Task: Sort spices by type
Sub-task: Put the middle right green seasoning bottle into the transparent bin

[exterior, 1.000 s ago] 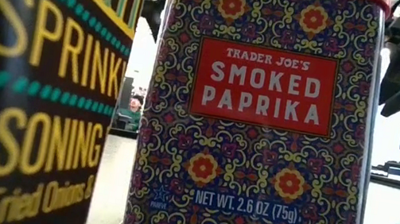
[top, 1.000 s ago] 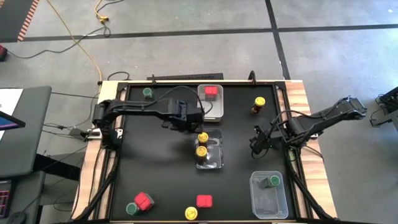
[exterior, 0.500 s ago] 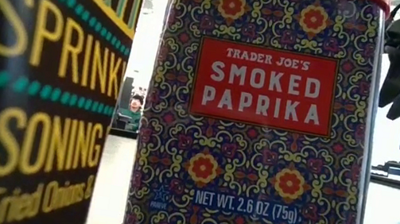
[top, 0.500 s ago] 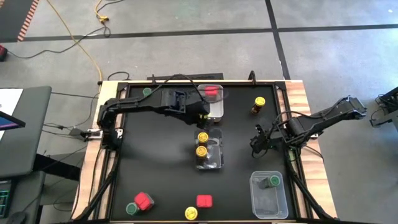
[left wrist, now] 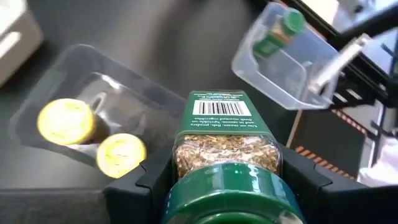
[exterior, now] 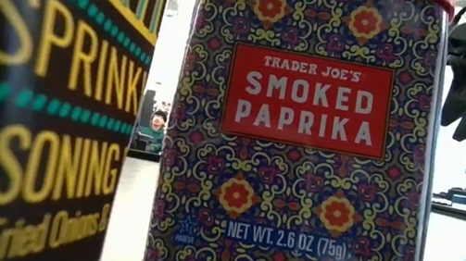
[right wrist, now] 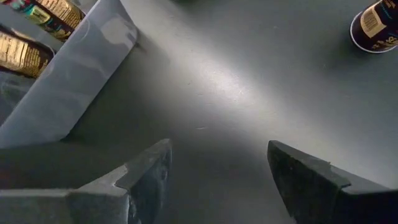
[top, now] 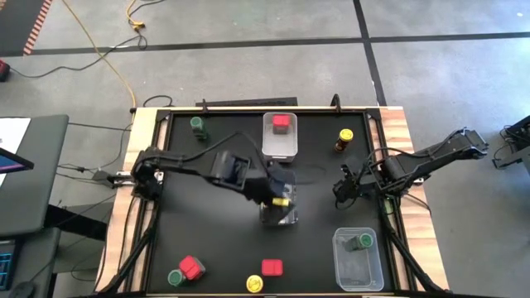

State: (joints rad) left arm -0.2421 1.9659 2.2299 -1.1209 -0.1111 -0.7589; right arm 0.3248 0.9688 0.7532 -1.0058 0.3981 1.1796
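Closest to the low camera, a dark round spice container point(exterior: 32, 99) is cut off at the picture's edge, so only parts of its yellow lettering read, "SPRINK" and "ASONING"; just beside it stands a red-lidded square patterned tin point(exterior: 302, 141) labelled "TRADER JOE'S SMOKED PAPRIKA, NET WT. 2.6 OZ (75g)". From above, the near edge of the black surface point(top: 207, 223) carries two red square-topped tins point(top: 191, 266), point(top: 272, 266), a green-lidded jar point(top: 175, 277) touching the first, and one yellow-lidded jar point(top: 254, 284). Near the right corner, a clear rectangular plastic bin point(top: 358, 259) holds one green-lidded jar point(top: 364, 241). At mid-surface the left claw point(left wrist: 227, 171) is clamped on a green-lidded round jar of flaky spice point(left wrist: 225, 149), whose label shows a barcode and lines of small print; it hangs over the middle clear bin point(left wrist: 93, 68), which holds two yellow-lidded jars point(left wrist: 65, 121), point(left wrist: 121, 154). In the high view the arm hides most of that bin. The right claw point(top: 342, 189) hovers to the right of it, its fingers point(right wrist: 308, 180) spread apart over bare surface with nothing between them. Farther back, a third clear bin point(top: 280, 135) holds one red tin point(top: 281, 122); a green-lidded jar point(top: 198, 124) stands at the far left, a yellow-lidded jar point(top: 344, 138) at the far right. A person point(exterior: 156, 128) shows dimly in the room behind.
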